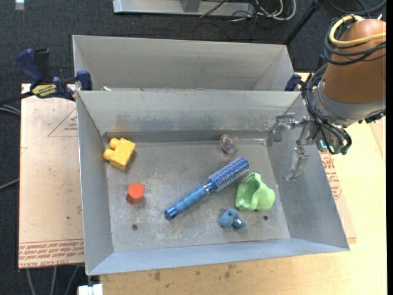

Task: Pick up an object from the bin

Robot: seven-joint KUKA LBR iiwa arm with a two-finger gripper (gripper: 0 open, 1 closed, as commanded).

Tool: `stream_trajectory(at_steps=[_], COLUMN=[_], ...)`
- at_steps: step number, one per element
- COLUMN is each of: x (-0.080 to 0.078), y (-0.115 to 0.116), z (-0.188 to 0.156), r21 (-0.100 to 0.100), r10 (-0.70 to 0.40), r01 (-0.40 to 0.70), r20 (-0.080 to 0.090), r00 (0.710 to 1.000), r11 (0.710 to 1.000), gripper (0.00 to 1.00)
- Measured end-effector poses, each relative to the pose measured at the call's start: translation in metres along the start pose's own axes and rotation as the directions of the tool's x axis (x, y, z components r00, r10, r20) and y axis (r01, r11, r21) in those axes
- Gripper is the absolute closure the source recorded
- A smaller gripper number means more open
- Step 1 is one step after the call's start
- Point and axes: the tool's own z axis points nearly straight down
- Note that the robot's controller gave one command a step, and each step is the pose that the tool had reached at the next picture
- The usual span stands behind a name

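Observation:
My gripper (288,147) hangs over the bin's right sloping wall, open, with nothing between its fingers. One fingertip (278,130) is near the back right corner and the other (297,168) is lower on the wall. Nearest to it lies a light green crumpled soft thing (253,193) at the right of the bin floor. A blue hairbrush (209,188) lies slantwise beside that, bristle head up right, handle down left. A small pinkish round thing (228,143) rests by the back wall, left of the gripper.
A small blue toy (232,220) lies near the front, below the green thing. A yellow block (119,152) sits at the back left and a red-orange cylinder (136,192) stands below it. The arm reaches in over the right rim.

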Motion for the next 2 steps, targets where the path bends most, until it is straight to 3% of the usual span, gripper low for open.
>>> stream_trajectory(at_steps=[1, 2], x=[-0.013, -0.025], y=[0.095, 0.12], z=[0.181, 0.147], r21=[-0.003, 0.001], r10=[-0.262, -0.633], r01=[0.262, 0.633], r20=[-0.002, 0.005], r00=[0.965, 0.774], r11=[0.965, 0.774], gripper=[0.0, 0.0])
